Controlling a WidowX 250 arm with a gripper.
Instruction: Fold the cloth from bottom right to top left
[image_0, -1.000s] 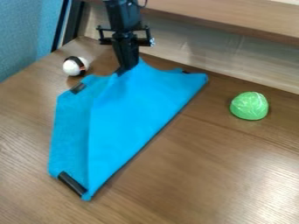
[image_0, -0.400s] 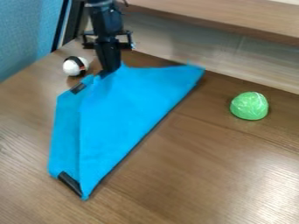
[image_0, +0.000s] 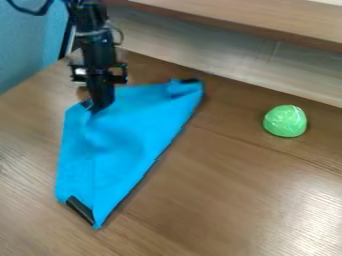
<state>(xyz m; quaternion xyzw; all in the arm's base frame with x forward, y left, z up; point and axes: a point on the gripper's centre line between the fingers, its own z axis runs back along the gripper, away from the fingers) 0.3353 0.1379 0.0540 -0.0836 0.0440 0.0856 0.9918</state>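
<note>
Listing from the upper left: one black gripper (image_0: 99, 110), at the end of the black arm, hanging down over the upper left part of the cloth (image_0: 127, 145), its fingertips brought close together on a gathered pinch of the fabric. One blue cloth, lying left of centre on the brown wooden table (image_0: 234, 195), partly folded over itself; a long slanting edge runs from the narrow lower tip up to the upper right corner, and a crease line runs down the left part towards the tip. Wrinkles spread below the gripper; the upper right corner is bunched and slightly raised, with a dark patch (image_0: 190, 80) at its top. One black strip (image_0: 80, 210), at the cloth's lower left end, set aslant. One green rounded object (image_0: 285, 121), domed on top, on the table to the right, well apart from the cloth. One white item (image_0: 79, 72), mostly hidden behind the gripper's left side in the view. One pale wood-grain panel (image_0: 200, 45), standing along the table's back edge, beneath a wooden ledge (image_0: 267, 22). One blue surface (image_0: 23, 55), at upper left, beyond the table.
</note>
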